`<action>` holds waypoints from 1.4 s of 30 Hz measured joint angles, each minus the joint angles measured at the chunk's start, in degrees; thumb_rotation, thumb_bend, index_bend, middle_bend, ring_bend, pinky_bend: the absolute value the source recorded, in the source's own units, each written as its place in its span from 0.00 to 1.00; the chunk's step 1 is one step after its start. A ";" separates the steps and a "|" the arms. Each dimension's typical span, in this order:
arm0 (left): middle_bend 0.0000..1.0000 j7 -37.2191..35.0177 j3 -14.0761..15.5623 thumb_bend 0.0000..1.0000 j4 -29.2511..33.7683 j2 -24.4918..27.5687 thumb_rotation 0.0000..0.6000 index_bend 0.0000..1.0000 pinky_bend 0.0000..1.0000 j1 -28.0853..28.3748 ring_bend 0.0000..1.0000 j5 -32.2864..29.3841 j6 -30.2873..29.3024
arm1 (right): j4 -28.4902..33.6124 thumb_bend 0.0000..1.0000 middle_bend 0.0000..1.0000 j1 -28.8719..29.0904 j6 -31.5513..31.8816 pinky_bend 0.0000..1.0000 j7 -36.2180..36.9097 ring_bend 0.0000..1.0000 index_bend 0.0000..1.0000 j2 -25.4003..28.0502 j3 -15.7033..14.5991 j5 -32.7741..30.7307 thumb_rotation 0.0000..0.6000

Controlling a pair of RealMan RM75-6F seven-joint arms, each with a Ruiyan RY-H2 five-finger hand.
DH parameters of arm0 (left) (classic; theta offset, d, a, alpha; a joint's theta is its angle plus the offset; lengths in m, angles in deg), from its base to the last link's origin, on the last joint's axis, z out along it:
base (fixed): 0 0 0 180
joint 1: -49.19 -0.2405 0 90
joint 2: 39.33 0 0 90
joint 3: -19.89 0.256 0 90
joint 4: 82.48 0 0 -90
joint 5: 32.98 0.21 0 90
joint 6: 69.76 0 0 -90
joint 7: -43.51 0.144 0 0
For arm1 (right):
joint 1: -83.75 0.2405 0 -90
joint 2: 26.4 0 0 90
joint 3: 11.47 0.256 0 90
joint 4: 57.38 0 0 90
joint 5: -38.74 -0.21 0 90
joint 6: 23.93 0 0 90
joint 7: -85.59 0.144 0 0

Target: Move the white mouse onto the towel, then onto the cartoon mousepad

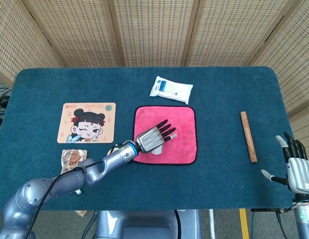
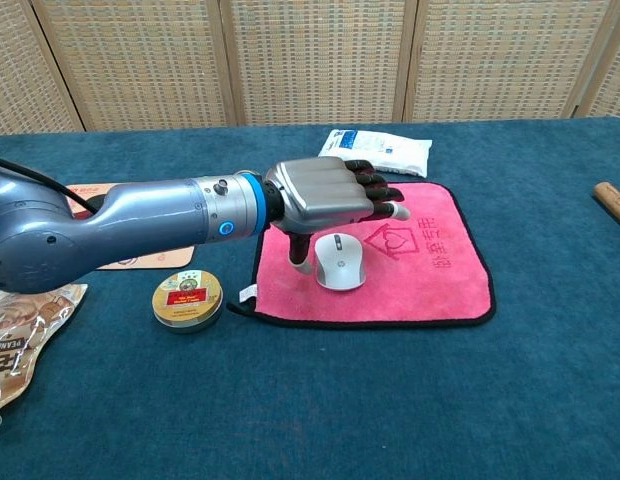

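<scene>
The white mouse (image 2: 339, 262) lies flat on the pink towel (image 2: 430, 275), near the towel's left side. My left hand (image 2: 325, 195) hovers just above and behind it with its fingers stretched out over the towel (image 1: 183, 144). The thumb hangs down at the mouse's left edge, and nothing is gripped. In the head view my left hand (image 1: 153, 137) covers most of the mouse. The cartoon mousepad (image 1: 86, 122) lies to the left of the towel, partly hidden behind my forearm in the chest view. My right hand (image 1: 296, 169) stays off the table's right edge, fingers spread and holding nothing.
A round tin (image 2: 188, 298) sits just left of the towel's front corner, under my left forearm. A snack bag (image 2: 20, 330) lies at the front left. Behind the towel lies a white packet (image 1: 170, 89), and a wooden stick (image 1: 248, 136) lies at the right.
</scene>
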 measured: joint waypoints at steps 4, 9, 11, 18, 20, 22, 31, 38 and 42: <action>0.00 0.85 -0.75 0.00 0.92 0.42 1.00 0.09 0.00 0.86 0.00 -1.47 2.09 | -0.09 0.00 0.00 0.04 -0.10 0.00 -0.01 0.00 0.06 -0.05 0.05 -0.10 1.00; 0.00 2.54 -1.91 0.00 2.31 1.00 1.00 0.15 0.00 2.27 0.00 -3.54 4.87 | -0.23 0.00 0.00 0.12 -0.32 0.00 0.05 0.00 0.06 -0.09 0.07 -0.17 1.00; 0.00 3.39 -2.34 0.00 2.80 1.16 1.00 0.17 0.00 2.80 0.00 -4.33 5.61 | -0.31 0.00 0.00 0.16 -0.37 0.00 0.06 0.00 0.06 -0.14 0.05 -0.13 1.00; 0.00 4.81 -3.09 0.00 3.39 1.15 1.00 0.24 0.00 3.64 0.00 -6.21 7.06 | -0.41 0.00 0.00 0.16 -0.40 0.00 0.19 0.00 0.06 -0.14 0.09 -0.20 1.00; 0.00 5.19 -3.21 0.00 3.40 1.10 1.00 0.26 0.00 3.77 0.00 -6.91 7.54 | -0.40 0.00 0.00 0.13 -0.32 0.00 0.24 0.00 0.06 -0.13 0.12 -0.17 1.00; 0.00 5.75 -3.23 0.00 3.41 1.08 1.00 0.28 0.00 3.89 0.00 -7.47 7.96 | -0.41 0.00 0.00 0.12 -0.35 0.00 0.27 0.00 0.06 -0.12 0.12 -0.20 1.00; 0.00 8.04 -2.87 0.01 3.72 1.07 1.00 0.39 0.00 4.07 0.00 -10.12 9.16 | -0.48 0.00 0.00 0.14 -0.31 0.00 0.14 0.00 0.06 -0.22 0.16 -0.20 1.00; 0.00 8.77 -2.60 0.01 3.83 0.92 1.00 0.52 0.00 4.09 0.00 -11.16 9.25 | -0.54 0.00 0.00 0.13 -0.28 0.00 0.09 0.00 0.06 -0.28 0.18 -0.20 1.00; 0.00 9.09 -2.47 0.02 3.94 0.96 1.00 0.56 0.00 4.16 0.00 -11.57 9.04 | -0.58 0.00 0.00 0.15 -0.32 0.00 0.11 0.00 0.06 -0.30 0.20 -0.23 1.00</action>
